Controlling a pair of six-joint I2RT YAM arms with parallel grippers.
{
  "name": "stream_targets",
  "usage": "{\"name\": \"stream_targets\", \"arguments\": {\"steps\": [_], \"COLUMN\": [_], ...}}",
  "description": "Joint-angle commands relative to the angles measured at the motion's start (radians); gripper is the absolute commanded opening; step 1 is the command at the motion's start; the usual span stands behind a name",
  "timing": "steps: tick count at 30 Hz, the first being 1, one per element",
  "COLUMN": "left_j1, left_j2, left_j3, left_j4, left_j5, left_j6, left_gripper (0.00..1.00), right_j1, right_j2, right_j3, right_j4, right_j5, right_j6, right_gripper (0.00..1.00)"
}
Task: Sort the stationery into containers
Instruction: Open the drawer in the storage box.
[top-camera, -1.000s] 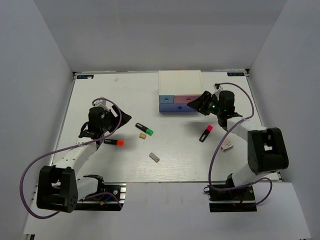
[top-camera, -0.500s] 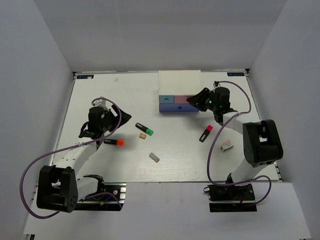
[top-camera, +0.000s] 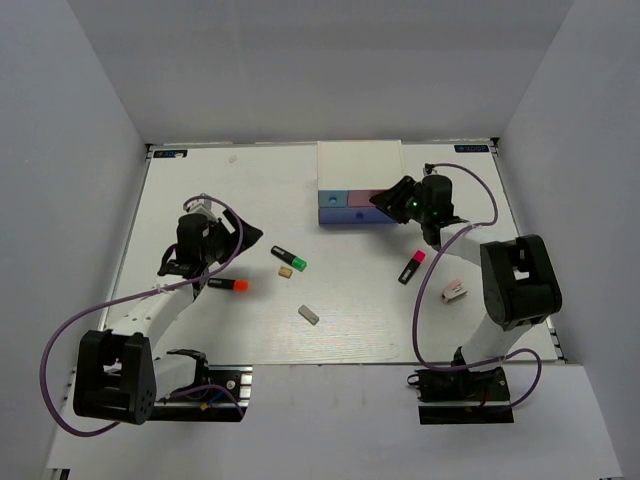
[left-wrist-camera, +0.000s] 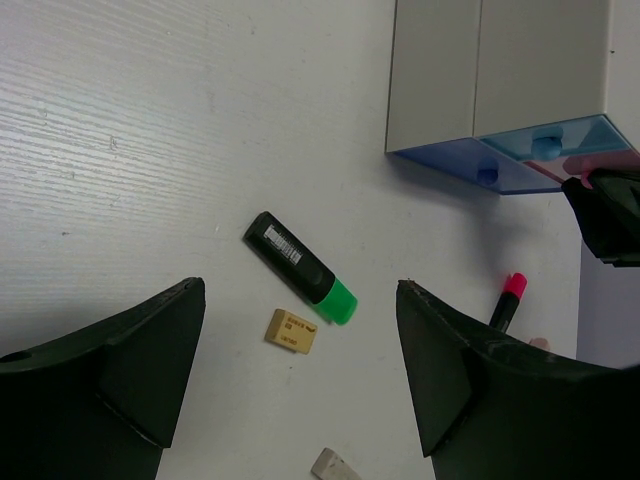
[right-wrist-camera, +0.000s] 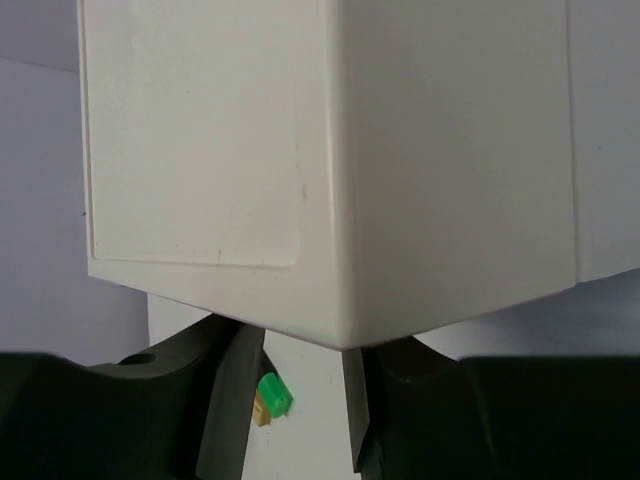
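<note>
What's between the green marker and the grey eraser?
A small tan eraser, right beside the green marker, then bare table. The left wrist view shows it.

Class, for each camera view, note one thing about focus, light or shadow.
Top external: even soft light, a faint shadow in front of the drawer unit. Left wrist: green-capped highlighter sharp, left fingers dark, less crisp. Right wrist: the unit's white wall crowds the frame, right fingers in shadow beneath.
</note>
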Motion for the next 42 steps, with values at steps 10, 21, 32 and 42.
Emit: {"name": "stream_targets", "arguments": {"steps": [10, 21, 32, 42], "left_j1": [-0.004, -0.004, -0.004, -0.004], "left_j2": [-0.045, -0.065, -0.151, -0.093], "left_j3": [-0.051, -0.061, -0.031, 0.031], "left_j4": [0.023, -0.046, -0.235, -0.474], "left_j5": [0.005, 0.005, -0.104, -0.208], "left_j6": [-0.031, -0.115, -0.273, -0.378], "left_gripper": [0.83, 0.82, 0.82, 0.74], "right_j1": [0.009, 0.014, 0.026, 0.035], "right_j2": [-0.03, -0.189, -0.26, -0.28], "right_j3": [0.0, -0.178, -0.252, -0.267], "right_j4": [0.049, 0.018, -0.01, -0.037], "right_j5": [0.025, -0.045, -0.059, -0.071], "right_j6": [-0.009, -0.008, 0.005, 0.0], "right_gripper": [0.17, 0.17, 0.17, 0.71]}}
